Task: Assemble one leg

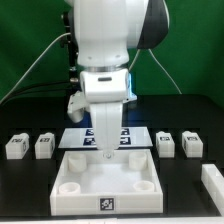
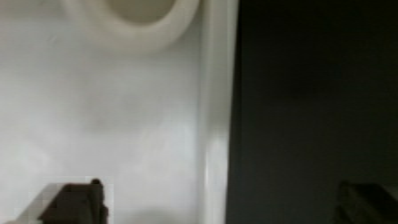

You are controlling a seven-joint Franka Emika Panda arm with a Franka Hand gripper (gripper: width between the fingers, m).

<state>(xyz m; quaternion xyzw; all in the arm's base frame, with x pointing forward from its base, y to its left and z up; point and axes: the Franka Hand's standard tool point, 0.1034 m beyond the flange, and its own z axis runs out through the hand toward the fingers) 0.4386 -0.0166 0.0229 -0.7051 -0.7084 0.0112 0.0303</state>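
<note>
Several small white legs with tags lie on the black table: two at the exterior view's left (image 1: 15, 146) (image 1: 43, 146) and two at its right (image 1: 166, 143) (image 1: 192, 143); a long white bar lies near the right edge (image 1: 212, 182). The large white tray (image 1: 108, 203) with round corner sockets lies in front. My gripper (image 1: 108, 150) hangs low over the tray's far edge, open and empty. In the wrist view the gripper (image 2: 222, 203) straddles the tray's edge (image 2: 217, 100): one fingertip (image 2: 75, 200) is over the white tray, the other over the black table. A round socket (image 2: 134, 15) shows ahead.
The marker board (image 1: 135, 138) lies flat on the table just behind the tray, partly hidden by my arm. Cables hang behind the arm at the back.
</note>
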